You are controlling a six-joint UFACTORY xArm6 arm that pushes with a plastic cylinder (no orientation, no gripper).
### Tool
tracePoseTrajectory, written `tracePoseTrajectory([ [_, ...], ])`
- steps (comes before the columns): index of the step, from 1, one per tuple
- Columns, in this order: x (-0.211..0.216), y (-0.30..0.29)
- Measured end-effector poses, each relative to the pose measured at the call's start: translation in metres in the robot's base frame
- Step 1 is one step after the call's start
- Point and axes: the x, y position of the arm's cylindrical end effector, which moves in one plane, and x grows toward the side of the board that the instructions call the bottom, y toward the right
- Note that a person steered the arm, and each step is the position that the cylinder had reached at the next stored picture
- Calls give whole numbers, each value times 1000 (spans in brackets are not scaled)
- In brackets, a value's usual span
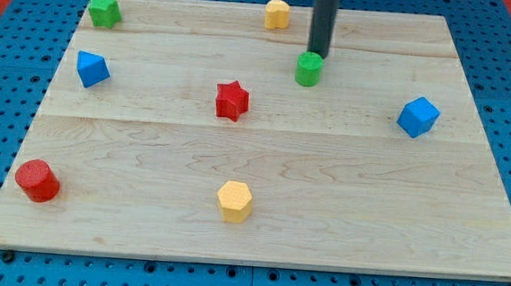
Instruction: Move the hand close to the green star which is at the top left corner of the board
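Desk (263,162), wooden, is carrying eight blocks; listing near to far. View's bottom: yellow hexagon (234,201), centre; red cylinder (36,180), left. Middle: red star (232,100), centre; blue cube (418,116), right; blue block (92,68), left. Farther: green cylinder (308,69), right of centre. View's top: yellow block (277,14); green star (104,11), the task's block, sitting in the top left corner. The tool is a plain rod with no jaws to part or close; my tip (320,55) is standing just behind the green cylinder, seemingly touching it, well apart from the green star. Judgement: approach barely begun; the tip is facing a leftward slide along the top edge, passing below the yellow block.
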Motion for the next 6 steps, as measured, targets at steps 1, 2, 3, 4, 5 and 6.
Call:
tracePoseTrajectory([
  [1,33,-24],
  [2,42,-77],
  [3,6,-100],
  [4,-42,-185],
  [5,-106,-218],
  [6,-106,-294],
])
